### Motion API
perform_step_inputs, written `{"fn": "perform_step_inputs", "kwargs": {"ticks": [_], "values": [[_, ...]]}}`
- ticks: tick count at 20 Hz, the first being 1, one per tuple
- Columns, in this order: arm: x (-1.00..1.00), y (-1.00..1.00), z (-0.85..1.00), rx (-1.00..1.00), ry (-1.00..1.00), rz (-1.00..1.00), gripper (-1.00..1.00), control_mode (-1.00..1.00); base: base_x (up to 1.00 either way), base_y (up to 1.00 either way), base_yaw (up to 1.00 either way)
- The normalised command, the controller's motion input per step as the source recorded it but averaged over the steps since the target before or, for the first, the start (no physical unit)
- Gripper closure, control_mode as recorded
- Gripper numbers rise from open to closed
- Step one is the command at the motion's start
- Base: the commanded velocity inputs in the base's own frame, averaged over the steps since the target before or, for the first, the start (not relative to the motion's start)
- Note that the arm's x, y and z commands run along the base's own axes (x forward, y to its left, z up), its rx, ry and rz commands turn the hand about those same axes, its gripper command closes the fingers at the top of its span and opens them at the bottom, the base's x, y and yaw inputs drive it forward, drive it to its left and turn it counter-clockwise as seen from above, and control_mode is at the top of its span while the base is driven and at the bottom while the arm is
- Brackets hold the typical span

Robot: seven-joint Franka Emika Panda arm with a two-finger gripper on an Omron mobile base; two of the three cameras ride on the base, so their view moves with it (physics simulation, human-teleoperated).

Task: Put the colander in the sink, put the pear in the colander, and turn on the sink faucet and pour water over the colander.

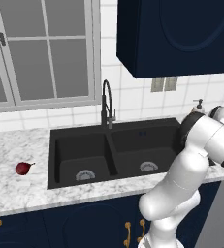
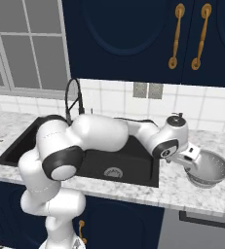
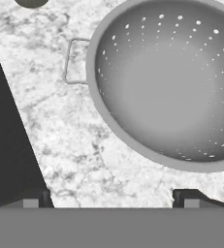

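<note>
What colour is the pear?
Dark red; the pear shows best in the left base view.

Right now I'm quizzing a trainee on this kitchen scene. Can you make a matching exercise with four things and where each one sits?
Things:
1. pear
2. colander
3. sink faucet
4. pincer

Places:
A. behind the sink's divider
B. on the counter right of the sink
C. just over the colander's near rim
D. on the counter left of the sink

Pairs: 1-D, 2-B, 3-A, 4-C
</note>
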Motion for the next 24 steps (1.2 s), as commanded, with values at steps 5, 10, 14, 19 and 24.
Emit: {"fn": "perform_step_inputs", "kwargs": {"ticks": [5,10,14,19,24], "values": [[0.11,-0.15,-0.08,0.0,0.0,0.0,-1.0,-1.0,0.0,0.0,0.0],[0.07,-0.16,-0.2,0.0,0.0,0.0,-1.0,-1.0,0.0,0.0,0.0],[0.1,-0.14,-0.22,0.0,0.0,0.0,-1.0,-1.0,0.0,0.0,0.0],[0.1,-0.09,-0.15,0.0,0.0,0.0,-1.0,-1.0,0.0,0.0,0.0],[0.07,-0.03,-0.2,-0.01,0.0,0.0,-1.0,-1.0,0.0,0.0,0.0]]}}
